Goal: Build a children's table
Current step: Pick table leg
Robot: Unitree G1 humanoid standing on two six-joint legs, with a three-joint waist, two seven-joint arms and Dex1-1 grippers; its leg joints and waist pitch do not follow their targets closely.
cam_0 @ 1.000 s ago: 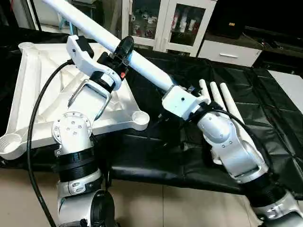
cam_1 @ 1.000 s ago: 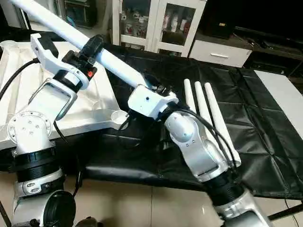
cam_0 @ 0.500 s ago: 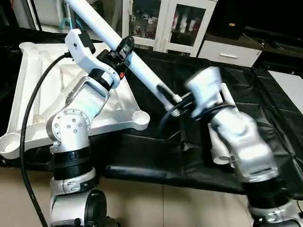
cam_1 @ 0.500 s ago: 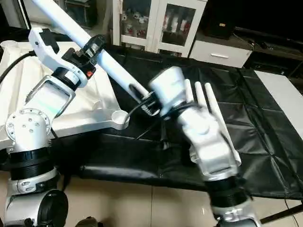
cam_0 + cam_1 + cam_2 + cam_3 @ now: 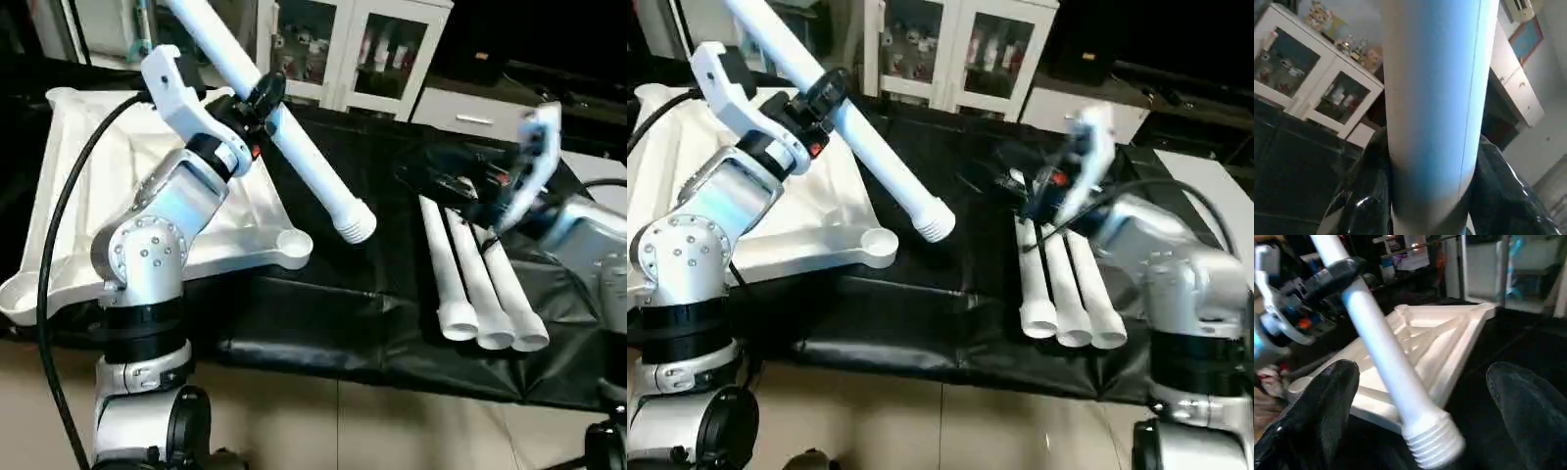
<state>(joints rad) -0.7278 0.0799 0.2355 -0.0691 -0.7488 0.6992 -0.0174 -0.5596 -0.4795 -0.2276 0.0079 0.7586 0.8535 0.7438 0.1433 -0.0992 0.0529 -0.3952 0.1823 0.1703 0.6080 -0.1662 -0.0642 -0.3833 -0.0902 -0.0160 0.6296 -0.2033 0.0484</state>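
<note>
Left gripper (image 5: pixel 263 101): black fingers closed around a long white leg (image 5: pixel 294 147), pinching it partway along its length. The leg is tilted, its upper part running off toward 11 o'clock in the head views and its threaded lower end (image 5: pixel 355 221) hanging free in the air toward 5 o'clock, above the black cover and apart from everything below it. In the left wrist view the same tube (image 5: pixel 1435 107) stands between the two dark finger pads (image 5: pixel 1359 205).

Right gripper (image 5: pixel 1043 191): blurred in the head views, at 2 o'clock from the threaded end and well apart from it. In the right wrist view its two black fingers (image 5: pixel 1322 406) stand spread wide with nothing between them, and the threaded end (image 5: pixel 1432 443) of the held leg lies in front of them, not touching either.

Tabletop (image 5: pixel 69 166): white, square, lying underside up on the worktable's black cover (image 5: pixel 372 294) at 9 o'clock from the held leg; ribs and X-bracing are visible, with round sockets at the corners. The near corner socket (image 5: pixel 292 245) sits at 8 o'clock from the threaded end, close by but lower.

Three spare legs (image 5: pixel 480 284): white tubes lying side by side and touching on the black cover, below the right gripper, open ends toward 6 o'clock.

Background at 12 o'clock: a white cabinet (image 5: pixel 362 49) with glass doors.
</note>
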